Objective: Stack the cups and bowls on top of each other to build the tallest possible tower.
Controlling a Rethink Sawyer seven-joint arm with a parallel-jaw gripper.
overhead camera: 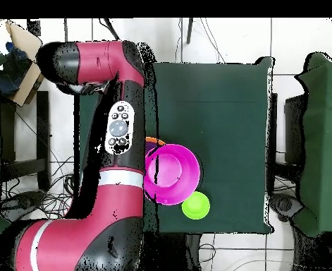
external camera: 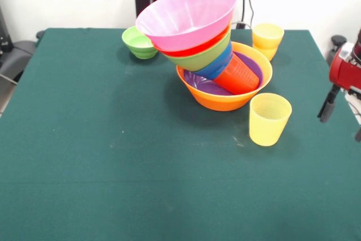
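Note:
The tower leans to the left on the table (external camera: 84, 139). Its base is the large orange bowl (external camera: 223, 101) with the purple bowl (external camera: 198, 82) inside. A red-orange cup (external camera: 240, 74) lies tilted in it, carrying the blue bowl (external camera: 217, 66), a green bowl (external camera: 200, 57), the red-orange bowl (external camera: 194, 51) and the large pink bowl (external camera: 189, 15). From overhead the pink bowl (overhead camera: 172, 173) covers most of the stack. A small green bowl (external camera: 138, 42) sits apart, and so do a yellow cup (external camera: 267, 40) and a paler yellow cup (external camera: 269, 118). My arm (external camera: 345, 69) is at the right edge, away from all of them, and holds nothing visible.
Overhead, the red arm (overhead camera: 119, 134) runs along the table's left edge (overhead camera: 154, 106), beside the stack. The small green bowl (overhead camera: 195, 205) lies near the table's lower edge. Chairs and a cardboard box (overhead camera: 24, 53) stand around the table.

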